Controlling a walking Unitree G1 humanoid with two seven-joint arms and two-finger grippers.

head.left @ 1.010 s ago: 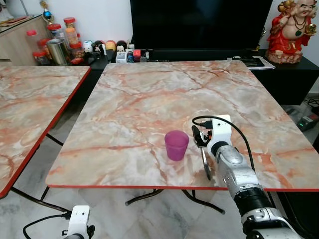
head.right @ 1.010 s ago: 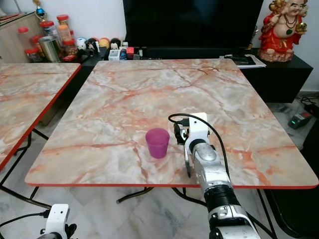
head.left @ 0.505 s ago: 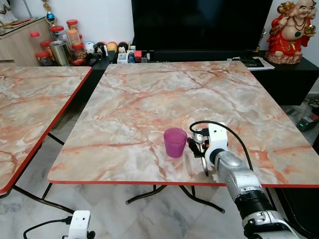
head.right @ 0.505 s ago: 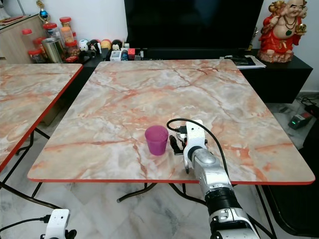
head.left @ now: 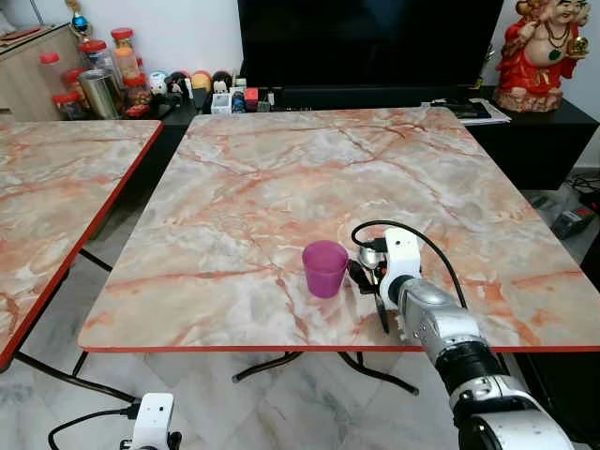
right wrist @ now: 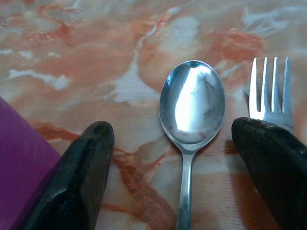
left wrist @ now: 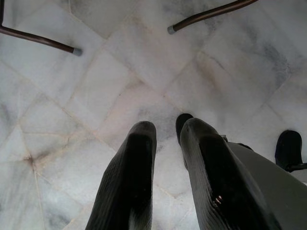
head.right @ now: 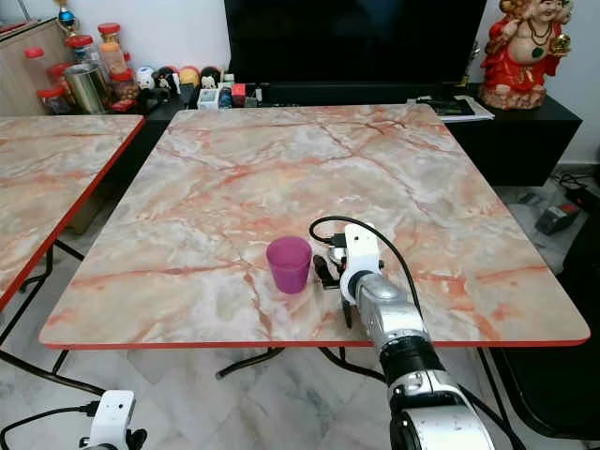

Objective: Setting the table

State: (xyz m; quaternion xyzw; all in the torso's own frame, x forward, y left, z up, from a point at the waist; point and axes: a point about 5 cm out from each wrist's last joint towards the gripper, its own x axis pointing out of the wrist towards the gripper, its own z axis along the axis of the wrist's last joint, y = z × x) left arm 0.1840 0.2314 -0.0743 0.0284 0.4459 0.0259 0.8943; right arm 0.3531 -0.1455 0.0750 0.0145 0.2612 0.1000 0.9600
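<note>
Spoon (right wrist: pixel 192 108) between wide-open right pincer (right wrist: pixel 184 163), fork (right wrist: pixel 271 96) beside

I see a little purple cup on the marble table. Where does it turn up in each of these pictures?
Left eye view: the purple cup stands near the table's front edge, just left of the right gripper.
Right eye view: same spot, cup left of that gripper.
Right wrist view: a purple sliver of it beside one black finger.
Left wrist view: floor tiles, no cup.
Shared landmark: the spoon lying beside the cup.
</note>
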